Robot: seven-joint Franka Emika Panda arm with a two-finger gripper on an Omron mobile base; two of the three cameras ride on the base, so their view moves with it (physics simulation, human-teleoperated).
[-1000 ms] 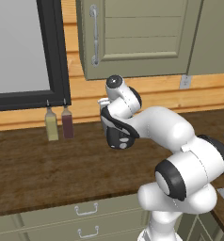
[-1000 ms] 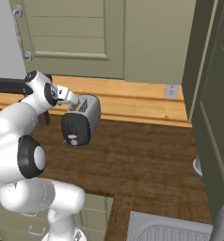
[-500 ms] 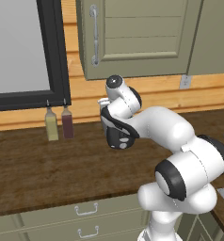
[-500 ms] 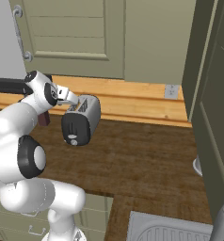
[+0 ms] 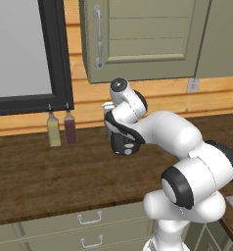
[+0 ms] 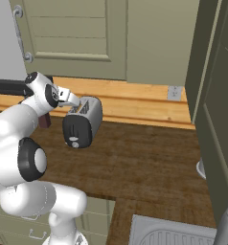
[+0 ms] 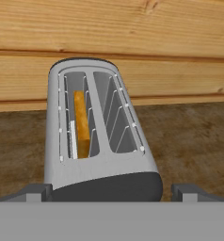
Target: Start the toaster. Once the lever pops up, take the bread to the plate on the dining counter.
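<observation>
Against the wood wall, the silver toaster [image 7: 97, 136] holds golden bread [image 7: 81, 121] in its left slot, gripper [image 7: 111, 192] spread.

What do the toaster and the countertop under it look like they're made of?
The toaster looks like brushed or satin metal: an even silver-grey body with thin wire guides in the slots, and a black end panel, probably plastic. The countertop looks like dark-stained wood, with streaky brown grain. Everything here is rendered, so that is appearance only.
</observation>
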